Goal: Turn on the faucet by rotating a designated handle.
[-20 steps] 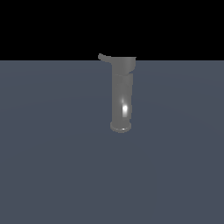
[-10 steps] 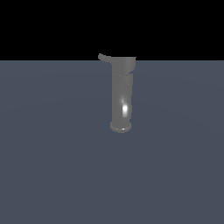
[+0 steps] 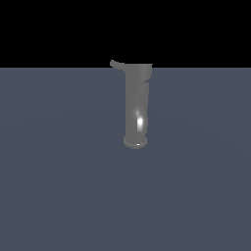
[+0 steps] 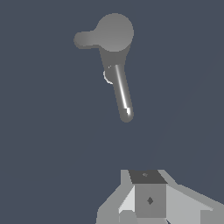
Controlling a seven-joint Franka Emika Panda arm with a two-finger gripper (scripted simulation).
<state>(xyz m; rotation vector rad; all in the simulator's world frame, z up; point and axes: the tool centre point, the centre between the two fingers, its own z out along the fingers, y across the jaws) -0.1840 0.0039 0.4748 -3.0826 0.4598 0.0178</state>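
Nothing moved since a second ago: faucet (image 3: 137,105) upright on the grey floor, mid-scene, handle (image 3: 116,64) jutting from its top toward the exterior view's left. Rigid, glossy metal (likely slippery). Best pushed or pinched near the handle's rounded tip (image 4: 81,40) for leverage. Gripper (image 4: 148,203) well apart from it, touching nothing; jaws mostly out of frame, so cannot tell whether spread or closed.

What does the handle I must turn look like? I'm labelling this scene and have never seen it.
On the flat blue-grey floor stands one tall glossy grey faucet. At its wider top, a short thin grey lever, the handle, juts sideways toward the exterior view's left. It is far smaller than the body and ends in a rounded tip.
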